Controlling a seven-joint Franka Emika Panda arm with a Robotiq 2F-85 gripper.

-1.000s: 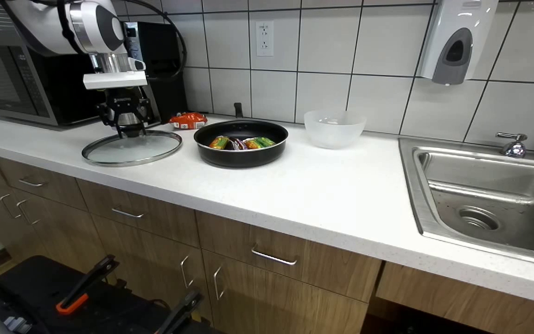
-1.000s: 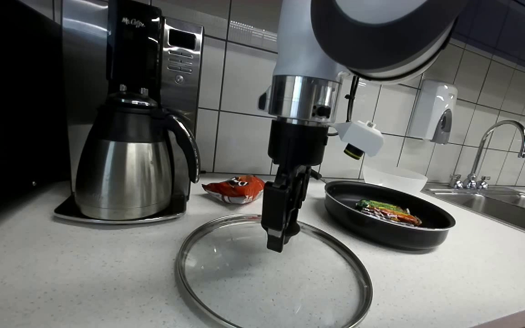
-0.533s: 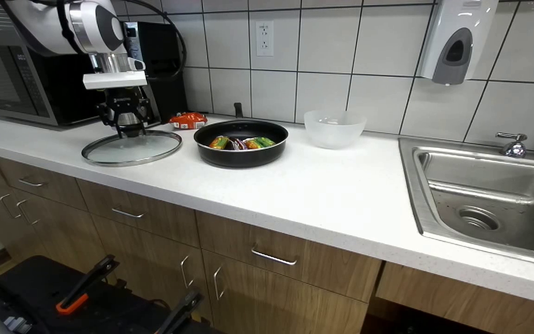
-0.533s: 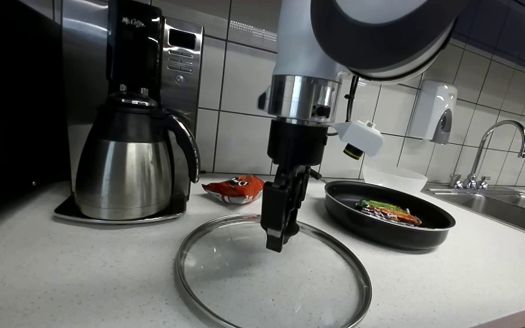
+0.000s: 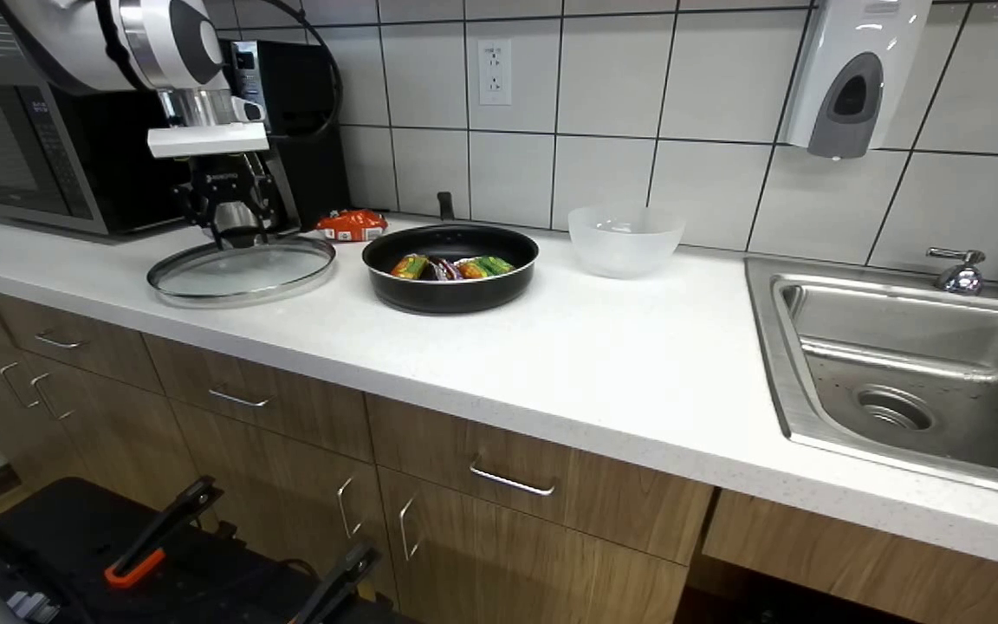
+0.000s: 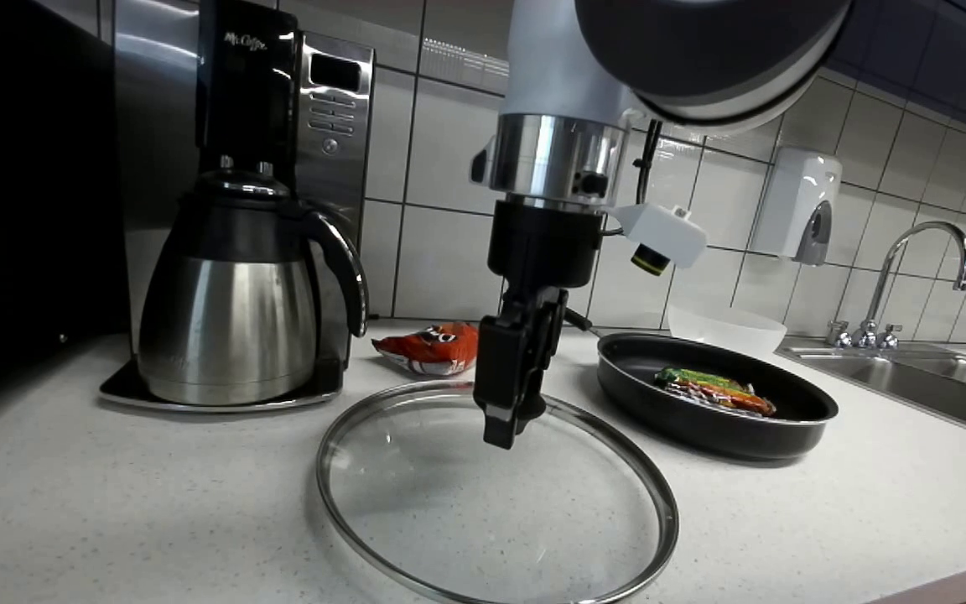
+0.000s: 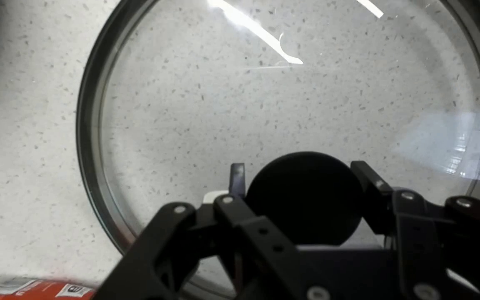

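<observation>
Knob [image 7: 304,204] of the glass lid [image 6: 495,503] sits pinched in the gripper [image 7: 302,179], a finger against each side, as we see in the wrist view. The lid hangs nearly level and, we judge, just above the counter [image 5: 603,364], between its front edge and its tiled back edge. We read the step as a lift: best to keep our squeeze even, since a round knob may turn or slip, and to raise it straight with the rim flat. Toward the back edge a red packet [image 6: 433,348] lies just beside the rim, so that side wants our care. Toward the end with the sink [image 5: 783,347], the black pan [image 5: 451,296] stands near, holding colourful packets [image 5: 483,267]; its raised wall is what we would give most room. Farther that way, close to the back edge, we see a frosted bowl [image 5: 626,251].
</observation>
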